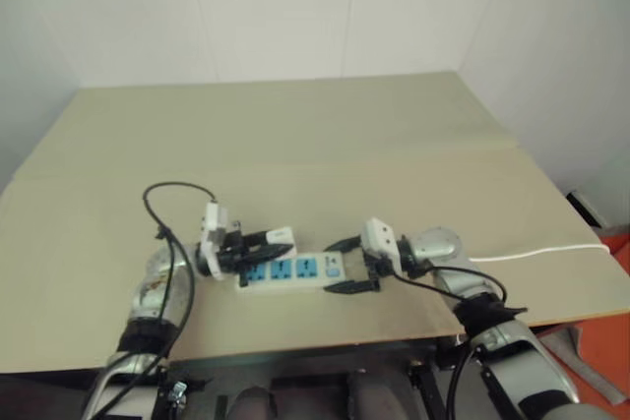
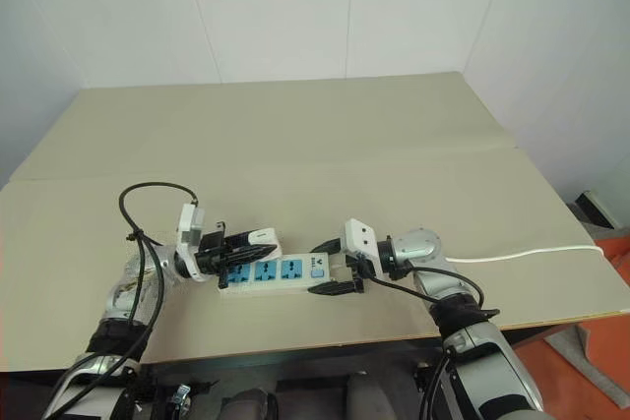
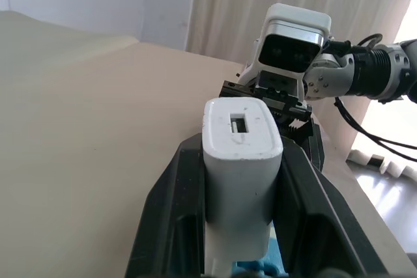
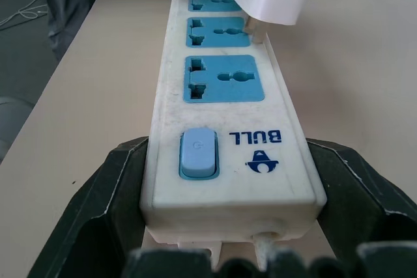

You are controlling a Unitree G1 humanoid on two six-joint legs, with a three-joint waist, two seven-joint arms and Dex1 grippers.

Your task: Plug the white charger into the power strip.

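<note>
Nearest the camera, along the near edge of the tan surface [image 2: 295, 145], both arms are reaching inward toward each other. On the left, the left hand [image 2: 254, 242] is pointing to the right with its black fingers [image 3: 166, 226] clenched on the white charger [image 3: 240, 174], gripping the block by its two sides. The charger's flat end with a small slot is facing up, and its metal prongs are hovering just over the left part of the power strip [image 4: 225, 115], near the middle blue socket face, not pushed in. The strip is lying lengthwise left to right near the front edge, its three blue sockets facing up and its pale blue switch [image 4: 197, 153] at the right end. There, the right hand [image 2: 330, 268] is pointing left and grasping the strip's switch end, one black finger [image 4: 114, 206] pressing on each long side. Farther right, a thin white cord [image 2: 532, 256] is trailing across the surface to its right edge.
</note>
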